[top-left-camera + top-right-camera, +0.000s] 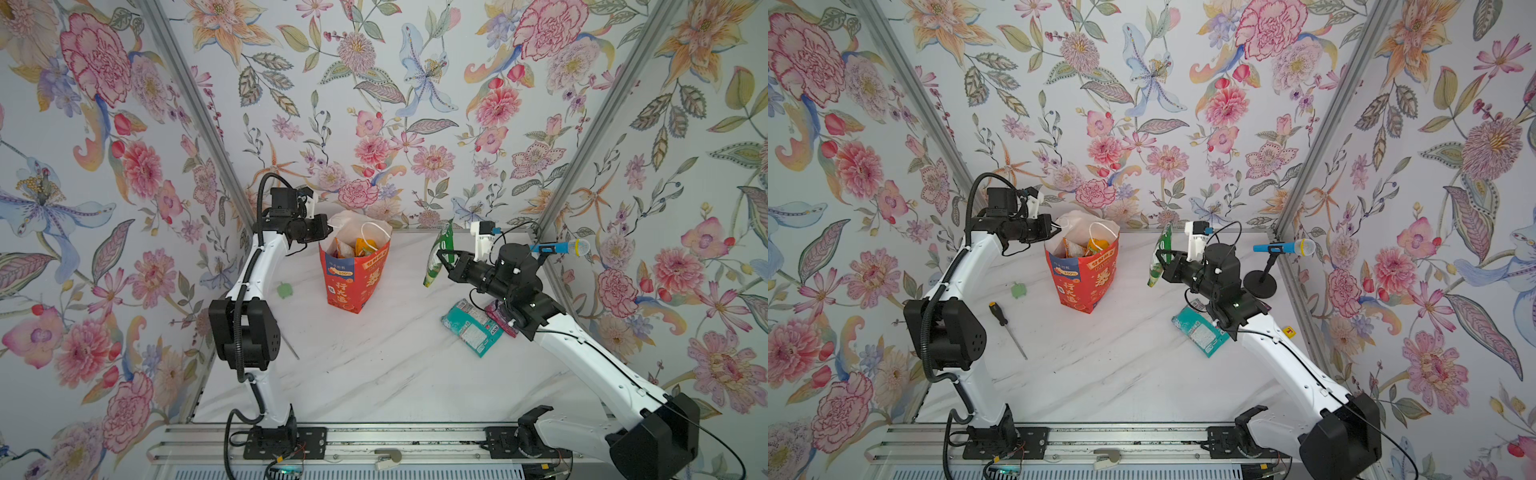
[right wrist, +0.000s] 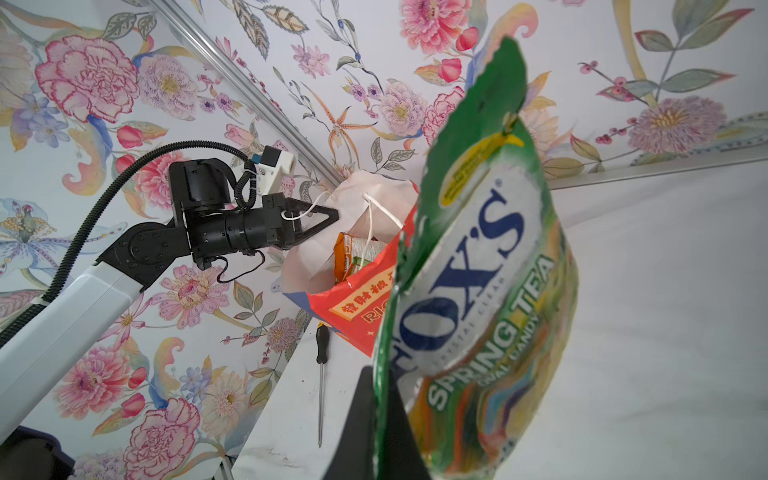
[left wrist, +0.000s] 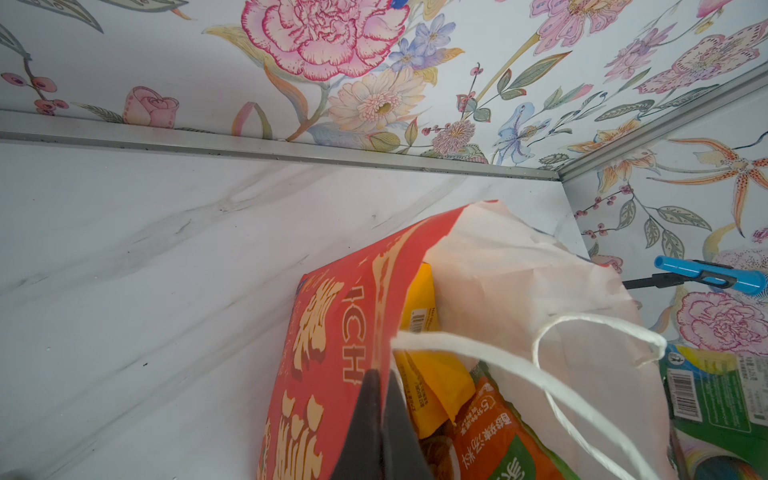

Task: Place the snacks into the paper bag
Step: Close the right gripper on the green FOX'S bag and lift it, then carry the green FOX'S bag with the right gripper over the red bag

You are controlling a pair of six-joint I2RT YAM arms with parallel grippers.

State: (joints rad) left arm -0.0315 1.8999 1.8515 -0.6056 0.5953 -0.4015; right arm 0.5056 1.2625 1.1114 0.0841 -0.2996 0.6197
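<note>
While the left gripper point(image 1: 331, 227) pinches the paper bag point(image 1: 353, 286) mid-frame, the right gripper point(image 1: 449, 255) clamps a green packet point(image 1: 434, 268) right of it.

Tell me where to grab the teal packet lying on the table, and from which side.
Probably pinch the teal packet at its free near corner, coming from above and the front: it lies flat, and the right arm overhangs its far side.
</note>
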